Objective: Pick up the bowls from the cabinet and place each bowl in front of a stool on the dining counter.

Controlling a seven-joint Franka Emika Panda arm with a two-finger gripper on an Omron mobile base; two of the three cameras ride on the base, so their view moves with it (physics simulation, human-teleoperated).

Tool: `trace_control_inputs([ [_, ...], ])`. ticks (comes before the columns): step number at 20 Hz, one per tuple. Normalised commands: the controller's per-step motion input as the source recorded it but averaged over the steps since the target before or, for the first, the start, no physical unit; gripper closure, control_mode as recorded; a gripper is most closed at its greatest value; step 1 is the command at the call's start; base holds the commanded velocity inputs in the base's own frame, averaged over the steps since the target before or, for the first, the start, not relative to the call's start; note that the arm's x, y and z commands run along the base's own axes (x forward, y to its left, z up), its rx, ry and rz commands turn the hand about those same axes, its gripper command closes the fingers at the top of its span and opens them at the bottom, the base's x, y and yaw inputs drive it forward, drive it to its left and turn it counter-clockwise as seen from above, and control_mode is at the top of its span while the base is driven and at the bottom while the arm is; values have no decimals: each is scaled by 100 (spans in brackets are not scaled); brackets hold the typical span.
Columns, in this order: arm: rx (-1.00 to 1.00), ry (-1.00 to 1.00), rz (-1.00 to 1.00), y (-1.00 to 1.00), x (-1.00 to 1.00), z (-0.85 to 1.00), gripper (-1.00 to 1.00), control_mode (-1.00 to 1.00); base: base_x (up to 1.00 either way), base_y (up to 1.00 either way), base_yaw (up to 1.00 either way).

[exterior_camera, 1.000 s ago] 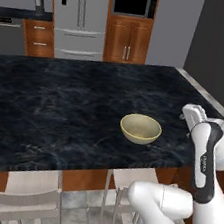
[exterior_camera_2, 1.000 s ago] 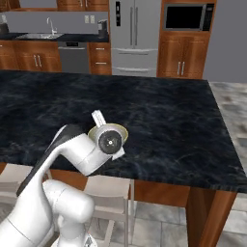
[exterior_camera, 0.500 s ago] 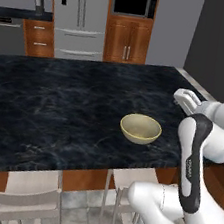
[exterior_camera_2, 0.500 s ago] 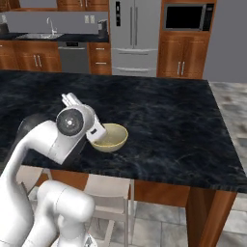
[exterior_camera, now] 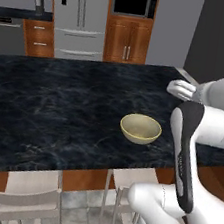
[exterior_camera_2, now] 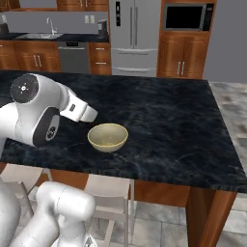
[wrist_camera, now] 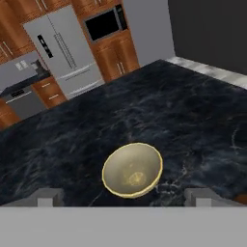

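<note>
Near the stools (exterior_camera: 125, 179), the end effector (wrist_camera: 125, 198) hangs open and empty above a bowl (exterior_camera: 140, 128) standing upright by the worktop's (exterior_camera: 59, 106) near edge. Next is probably picking up the bowl.

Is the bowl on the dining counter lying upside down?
No, in the right base view the bowl stands upright on the dining counter, with its yellow rim up and its hollow inside showing.
</note>
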Motion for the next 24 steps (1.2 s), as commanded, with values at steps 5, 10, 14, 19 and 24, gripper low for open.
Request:
trace_control_inputs([
  [5,-12,-8,4,0,-35,-5,-100,100,-25,-1,2],
  [10,0,0,0,0,0,0,-100,100,-22,-1,0],
  [14,0,0,0,0,0,0,-100,100,-5,-1,0],
  [19,0,0,0,0,0,0,-100,100,-72,35,8],
  [24,0,0,0,0,0,0,-100,100,-47,100,12],
])
